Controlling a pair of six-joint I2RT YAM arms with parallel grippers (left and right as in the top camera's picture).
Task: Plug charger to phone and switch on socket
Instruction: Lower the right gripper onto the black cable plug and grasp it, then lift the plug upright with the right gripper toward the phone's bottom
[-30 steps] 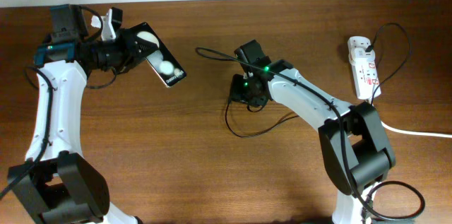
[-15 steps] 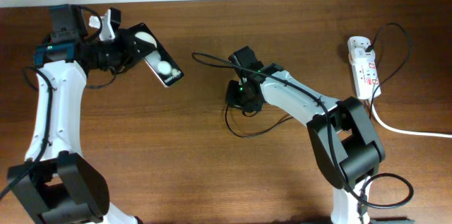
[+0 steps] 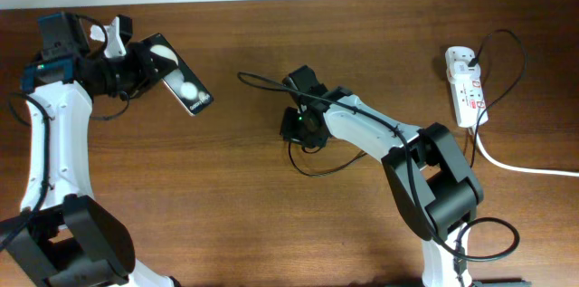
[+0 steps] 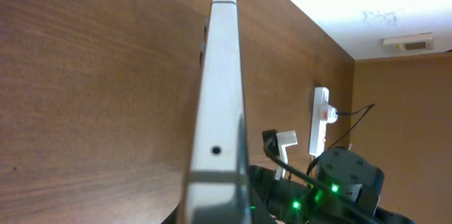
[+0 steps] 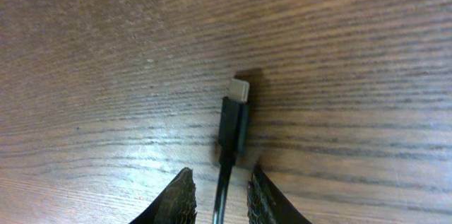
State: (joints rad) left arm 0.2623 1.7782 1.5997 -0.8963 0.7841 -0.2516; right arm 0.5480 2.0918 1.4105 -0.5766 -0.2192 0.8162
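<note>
Right pincer (image 5: pixel 220 181): fingertips straddle the charger (image 5: pixel 233 121) cable just behind the plug body, with a sliver of gap showing on each side. Cannot tell if it is clamped further back or only closing in. The plug tip (image 5: pixel 239 90) points away from the pincer, low over or on the table (image 5: pixel 106 54), with a shadow right beside it. Gripping this close behind the plug probably gives control of the tip's aim for insertion.

Right arm pose: stretched out leftward toward mid-table, with the wrist pitched down at the cable. Slack cable loops on the wood under the forearm.

Left pincer (image 3: pixel 145 62): clenched on one end of the phone (image 3: pixel 181 83). The phone is lifted off the table at the far left. Its face with the white blobs is up in the overhead view, and it is edge-on to the left wrist camera, free end toward the middle. Likely it is held so that its port faces the incoming plug, though the port itself is too small to confirm.

Left arm pose: elbow bent, forearm roughly level, reaching rightward.

Phone and plug tip are well apart, so mating is not yet done. The socket (image 3: pixel 464 83) sits at the far right with its white cord (image 3: pixel 525 167), and neither pincer is near it. The switch state is unreadable.
</note>
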